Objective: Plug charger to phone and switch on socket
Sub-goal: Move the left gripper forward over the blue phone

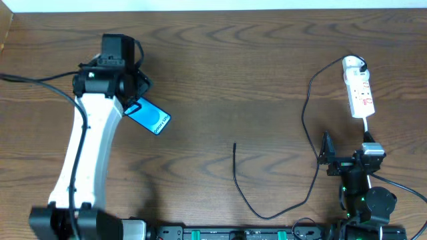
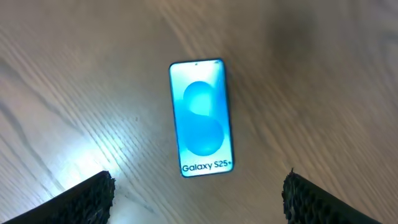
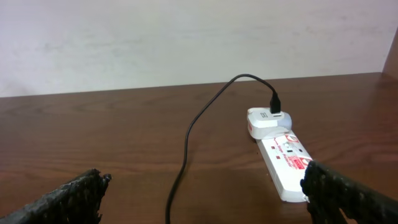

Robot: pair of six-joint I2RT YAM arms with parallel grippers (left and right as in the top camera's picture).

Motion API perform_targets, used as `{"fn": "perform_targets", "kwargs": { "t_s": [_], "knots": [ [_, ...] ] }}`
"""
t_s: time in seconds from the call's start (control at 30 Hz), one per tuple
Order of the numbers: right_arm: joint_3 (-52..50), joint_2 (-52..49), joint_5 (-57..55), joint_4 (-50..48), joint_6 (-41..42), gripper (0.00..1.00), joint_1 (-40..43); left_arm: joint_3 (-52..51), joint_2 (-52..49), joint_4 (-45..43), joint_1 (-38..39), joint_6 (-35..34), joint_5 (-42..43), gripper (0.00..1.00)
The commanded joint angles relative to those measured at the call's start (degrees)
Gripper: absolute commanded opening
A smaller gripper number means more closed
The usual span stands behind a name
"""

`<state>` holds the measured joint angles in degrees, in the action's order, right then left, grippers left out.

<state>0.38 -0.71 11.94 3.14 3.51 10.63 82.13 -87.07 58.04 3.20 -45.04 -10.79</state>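
The phone [image 1: 152, 119] lies face up on the wooden table at the left, its light-blue screen showing "Galaxy S25+" in the left wrist view [image 2: 201, 118]. My left gripper [image 2: 198, 198] hovers above it, open and empty. The white socket strip [image 1: 359, 95] lies at the far right; the right wrist view shows it [image 3: 283, 158] with a white adapter plugged into its far end. The thin black charger cable [image 1: 308, 113] runs from that adapter down the table, and its free connector tip [image 1: 235, 146] rests near the middle. My right gripper [image 3: 202, 199] is open and empty, just short of the socket.
The socket's white cord [image 1: 367, 125] leads toward the right arm base [image 1: 363, 193]. The left arm's white link [image 1: 87, 153] stretches over the table's left side. A pale wall [image 3: 186, 37] stands behind the table's far edge.
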Motion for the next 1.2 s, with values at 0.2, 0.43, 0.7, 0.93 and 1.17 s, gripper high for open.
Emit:
{"fn": "perform_targets", "kwargs": {
  "t_s": [0.2,0.43,0.7,0.93,1.17],
  "knots": [
    [-0.07,0.33,-0.26,0.28,0.7,0.99,-0.35,0.83,-9.31,2.4,-3.13,-3.96,2.86,0.98],
    [-0.07,0.33,-0.26,0.28,0.72,0.99,-0.35,0.5,-13.62,2.29,-3.13,-4.13,2.89,0.73],
    [-0.07,0.33,-0.26,0.28,0.72,0.99,-0.35,0.48,-14.21,2.08,-3.13,-10.86,2.93,0.98],
    [-0.07,0.33,-0.26,0.28,0.72,0.99,-0.35,-0.15,-15.39,1.6,-3.13,-15.5,7.85,0.98],
    [-0.07,0.33,-0.26,0.28,0.72,0.99,-0.35,-0.55,-17.31,0.79,-3.15,-8.24,8.02,0.98]
  ]
}}
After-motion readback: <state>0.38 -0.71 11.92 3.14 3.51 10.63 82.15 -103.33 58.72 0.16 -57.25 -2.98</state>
